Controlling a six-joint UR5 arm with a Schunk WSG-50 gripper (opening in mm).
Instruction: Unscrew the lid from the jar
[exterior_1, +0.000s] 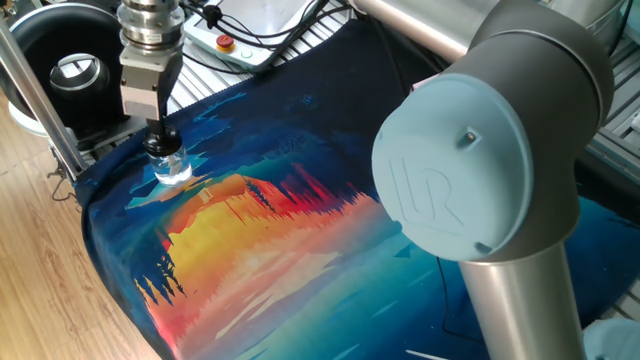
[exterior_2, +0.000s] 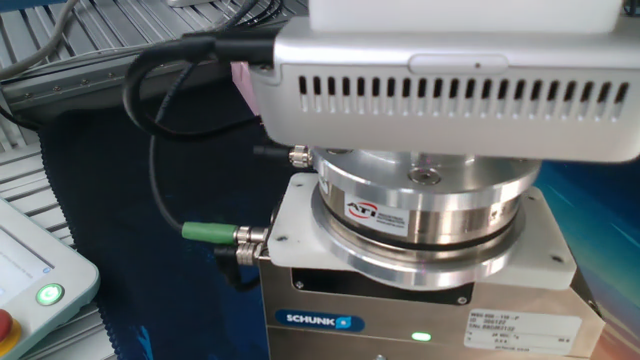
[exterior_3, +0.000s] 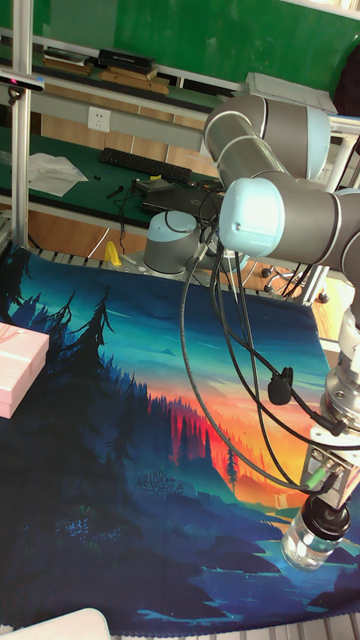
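One fixed view
- Gripper (exterior_1: 160, 137): points straight down over the jar; the fingers reach the black lid (exterior_1: 160, 145). Whether they press on it cannot be told at this size.
- Jar (exterior_1: 170, 166): small clear glass vessel, upright on the printed cloth (exterior_1: 260, 230), near the cloth's corner that lies toward the wooden floor (exterior_1: 50, 280).
- Arm joint (exterior_1: 480, 160): large grey housing with a pale blue cap, filling the near right of the picture.
- Ring device (exterior_1: 75, 70): black ring with a silver centre, behind the gripper, beyond an aluminium post.
- Control panel (exterior_1: 235, 45): pale box with a red button, at the cloth's far edge.

The other fixed view
- Gripper body (exterior_2: 420, 325): silver block marked SCHUNK, green lamp lit, under a round steel flange. Fingers, lid and jar lie below the bottom edge.
- Connector (exterior_2: 210, 233): green-sleeved plug entering the body's left side, on a black cable.
- Pink box (exterior_2: 240, 80): a sliver shows behind the wrist housing.

Tall fixed view
- Gripper (exterior_3: 328, 505): vertical at the lower right, fingers at both sides of the lid (exterior_3: 325, 516); opening width cannot be told.
- Jar (exterior_3: 314, 538): upright on the cloth (exterior_3: 150, 450), directly below the gripper, near the cloth's right front corner.
- Pink box (exterior_3: 20, 368): at the left edge, well apart from the jar.
- Cables (exterior_3: 230, 380): black loops hanging from the arm to the wrist.
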